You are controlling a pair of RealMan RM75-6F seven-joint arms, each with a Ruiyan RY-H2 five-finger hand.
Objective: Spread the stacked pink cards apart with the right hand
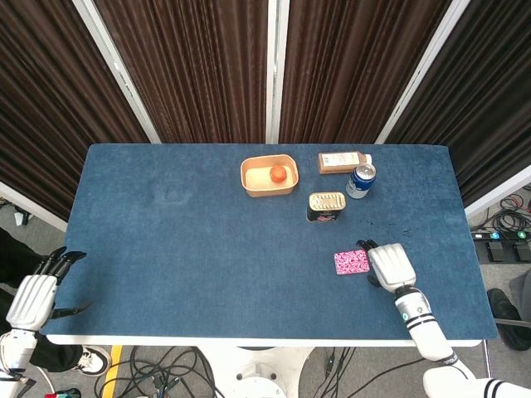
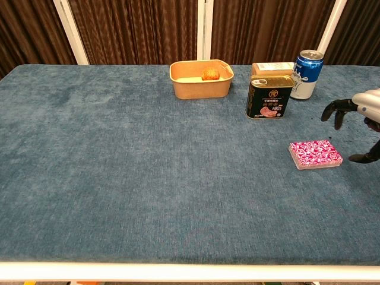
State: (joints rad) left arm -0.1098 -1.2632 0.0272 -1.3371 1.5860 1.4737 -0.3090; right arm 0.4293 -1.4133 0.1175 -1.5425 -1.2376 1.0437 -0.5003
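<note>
Fingers [image 2: 333, 111] of right hand [image 1: 390, 265] apart, empty, just beside stacked pink cards [image 1: 351, 262].

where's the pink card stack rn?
The pink card stack lies flat on the table's right half, toward the front, just left of the right hand and in front of the dark tin.
</note>
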